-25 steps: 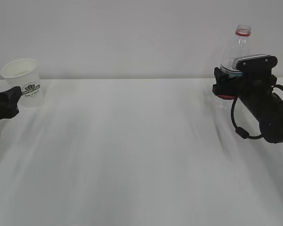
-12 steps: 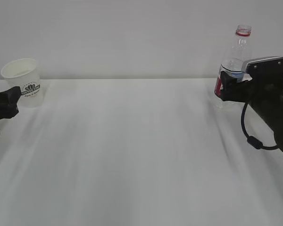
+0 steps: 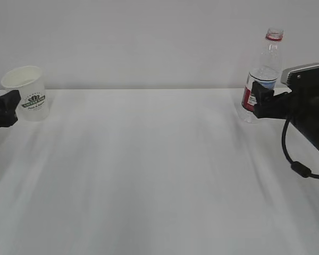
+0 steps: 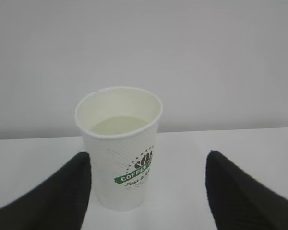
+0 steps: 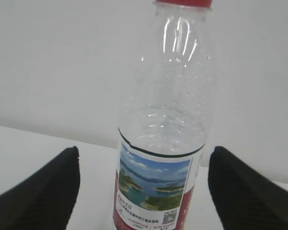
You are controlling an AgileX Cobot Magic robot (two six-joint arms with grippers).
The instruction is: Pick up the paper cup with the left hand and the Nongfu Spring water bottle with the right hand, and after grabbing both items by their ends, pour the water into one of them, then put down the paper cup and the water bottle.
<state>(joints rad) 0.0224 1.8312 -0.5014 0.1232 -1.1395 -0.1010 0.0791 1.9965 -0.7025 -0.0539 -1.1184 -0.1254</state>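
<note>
1. Paper cup (image 3: 27,91) sits upright at the worktop's (image 3: 149,170) far left, left end effector (image 4: 146,191) spread wide short of it, gripping nothing.
2. Nongfu Spring water bottle (image 3: 261,77) stands far right; right end effector (image 5: 144,191) also wide, bottle beyond its fingers (image 5: 43,189), not clamped.

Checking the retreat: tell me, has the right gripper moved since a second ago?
Yes. The right gripper has moved rightward, uncovering the standing bottle it earlier overlapped.

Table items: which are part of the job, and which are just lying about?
Part of the job:
- paper cup, standing upright
- water bottle, uncapped
- left gripper, open
- right gripper, open

Just lying about:
- nothing else on the white table
</note>
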